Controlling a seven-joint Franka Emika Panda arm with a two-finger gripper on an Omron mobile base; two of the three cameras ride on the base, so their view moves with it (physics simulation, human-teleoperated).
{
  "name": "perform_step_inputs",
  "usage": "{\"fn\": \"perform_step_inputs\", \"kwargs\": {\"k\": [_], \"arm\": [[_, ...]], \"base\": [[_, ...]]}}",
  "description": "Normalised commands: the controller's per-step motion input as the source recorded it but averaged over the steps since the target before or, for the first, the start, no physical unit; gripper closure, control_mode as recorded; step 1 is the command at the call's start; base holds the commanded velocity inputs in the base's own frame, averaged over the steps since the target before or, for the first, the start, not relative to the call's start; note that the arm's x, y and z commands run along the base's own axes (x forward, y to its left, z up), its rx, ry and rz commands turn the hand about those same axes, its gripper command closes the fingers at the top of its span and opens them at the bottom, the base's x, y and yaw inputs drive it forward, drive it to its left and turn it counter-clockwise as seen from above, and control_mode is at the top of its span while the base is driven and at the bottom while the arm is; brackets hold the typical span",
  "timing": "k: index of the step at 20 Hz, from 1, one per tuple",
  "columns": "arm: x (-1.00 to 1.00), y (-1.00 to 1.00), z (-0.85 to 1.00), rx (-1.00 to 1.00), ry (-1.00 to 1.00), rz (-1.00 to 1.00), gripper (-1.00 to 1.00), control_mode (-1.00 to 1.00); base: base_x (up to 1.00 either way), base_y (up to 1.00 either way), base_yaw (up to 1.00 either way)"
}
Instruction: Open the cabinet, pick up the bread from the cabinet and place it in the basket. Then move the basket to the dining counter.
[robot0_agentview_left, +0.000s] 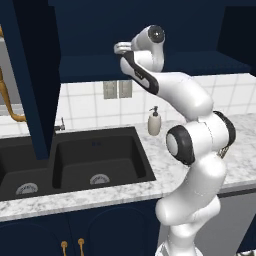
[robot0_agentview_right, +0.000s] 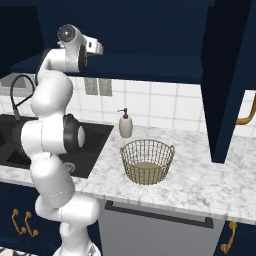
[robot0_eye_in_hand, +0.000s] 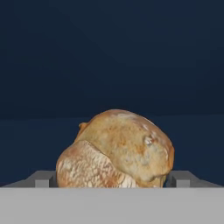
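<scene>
- My fingers are standing wide apart, one on each side of the bread, and I cannot tell whether they are touching it.
- My gripper is reaching into the open cabinet, high above the counter.
- The bread, a golden-brown roll with a cracked pale crust, is sitting on the dark navy cabinet shelf, right in front of my hand and between my fingertips.
- The cabinet's doors are hanging open to either side, each showing a brass handle.
- The basket is standing upright on the marble counter, below the cabinet and to the right of my arm; it is tan wire mesh.
- A cream soap dispenser is standing just behind the basket, against the tiled wall.
- The black sink is lying to the left of the dispenser, set into the same counter.
</scene>
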Motion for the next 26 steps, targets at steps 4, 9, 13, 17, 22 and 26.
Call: {"fn": "perform_step_inputs", "kwargs": {"k": [4,9,13,17,22,26], "arm": [[-0.63,-0.24,0.27,0.00,-0.12,0.00,1.00,-1.00],[-0.77,-0.29,0.53,0.00,-0.01,0.00,1.00,-1.00],[-0.96,-0.23,0.34,0.00,0.00,0.00,1.00,-1.00],[-0.99,-0.30,0.24,0.00,-0.01,0.00,1.00,-1.00],[-1.00,-0.46,0.26,0.00,0.00,0.00,1.00,-1.00],[-0.98,-0.43,0.24,0.00,0.07,0.00,1.00,-1.00]], "base": [[0.00,0.00,0.00],[0.00,0.00,0.00],[0.00,0.00,0.00],[0.00,0.00,0.00],[0.00,0.00,0.00],[0.00,0.00,0.00]]}}
